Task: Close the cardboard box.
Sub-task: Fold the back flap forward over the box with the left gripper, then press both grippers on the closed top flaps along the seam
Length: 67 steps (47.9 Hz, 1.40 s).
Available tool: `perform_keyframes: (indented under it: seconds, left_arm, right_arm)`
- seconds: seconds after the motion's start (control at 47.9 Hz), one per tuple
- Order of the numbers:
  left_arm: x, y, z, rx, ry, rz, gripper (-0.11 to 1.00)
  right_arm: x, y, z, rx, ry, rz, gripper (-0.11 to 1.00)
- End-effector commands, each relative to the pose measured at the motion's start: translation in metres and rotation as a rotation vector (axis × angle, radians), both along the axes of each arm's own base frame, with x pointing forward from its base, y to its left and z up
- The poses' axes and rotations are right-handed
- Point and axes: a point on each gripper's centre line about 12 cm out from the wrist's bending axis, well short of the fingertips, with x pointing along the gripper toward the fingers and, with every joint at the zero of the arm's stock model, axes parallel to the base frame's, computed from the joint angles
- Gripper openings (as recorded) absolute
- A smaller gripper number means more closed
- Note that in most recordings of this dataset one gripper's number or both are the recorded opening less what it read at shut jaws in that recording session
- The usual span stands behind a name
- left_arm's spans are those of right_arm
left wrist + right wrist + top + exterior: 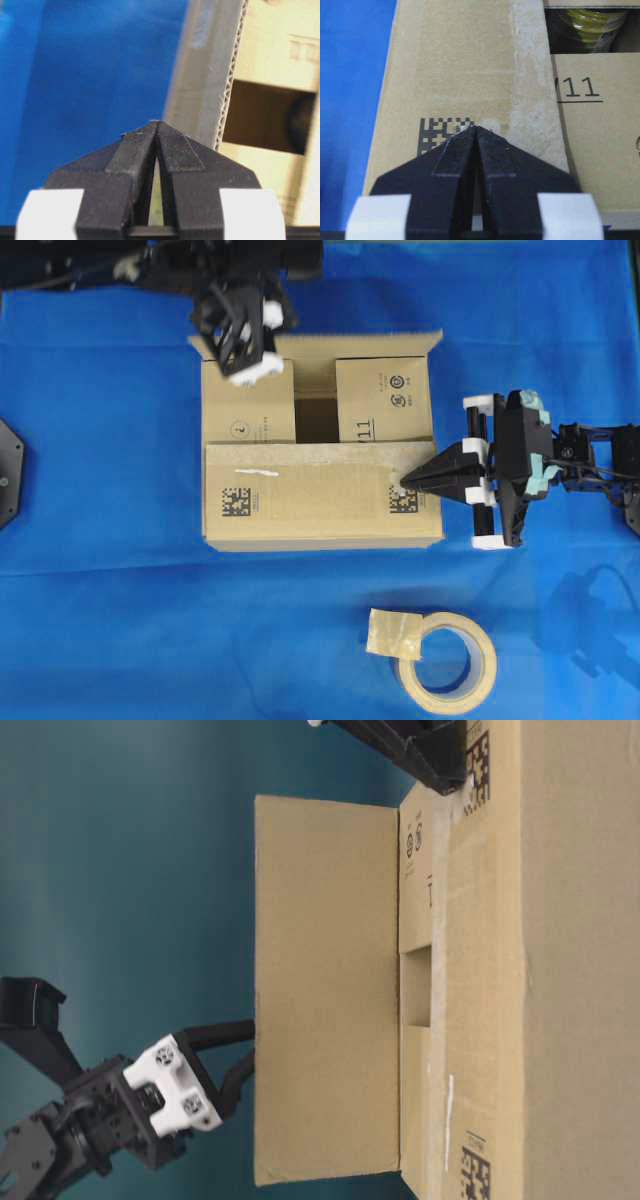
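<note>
Right claw (405, 480) closed, tips pressing folded front flap (300, 490) of box (320, 532); left claw (243, 375) closed beside upright rear flap (325, 990).

Blue cloth (100, 490) covers the whole table, slightly wrinkled. Lighting even, soft shadows. Teal-blue backdrop (120, 850) behind at table level.

Tape roll (447, 662) (loose end lifted, perhaps) lies on blue table cover (100, 540).

Black arms, white brackets, ridged fingertips (492, 150)
</note>
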Motion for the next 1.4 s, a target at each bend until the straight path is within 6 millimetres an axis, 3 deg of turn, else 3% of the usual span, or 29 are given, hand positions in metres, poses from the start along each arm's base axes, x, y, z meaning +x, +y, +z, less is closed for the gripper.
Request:
perform_keyframes:
  seconds: [0.0,0.272,0.606,0.856,1.379]
  left_arm:
    - [-0.004,-0.013,0.016,0.005,-0.068,-0.013,0.00]
    - [-0.020,-0.040,-0.002,-0.022,-0.153,-0.014,0.00]
    - [-0.038,-0.052,-0.048,-0.062,-0.230,0.026,0.00]
    - [-0.050,-0.058,-0.071,-0.081,-0.304,0.047,0.00]
    - [-0.053,-0.059,-0.074,-0.096,-0.321,0.063,0.00]
  right_arm:
    - [0.005,-0.005,0.007,0.001,-0.027,-0.019,0.00]
    - [0.005,-0.009,0.008,0.000,-0.035,-0.031,0.00]
    - [0.006,-0.009,0.009,0.000,-0.039,-0.033,0.00]
    - [0.006,-0.009,0.009,-0.001,-0.039,-0.033,0.00]
    - [0.008,-0.024,0.014,-0.007,-0.071,-0.083,0.00]
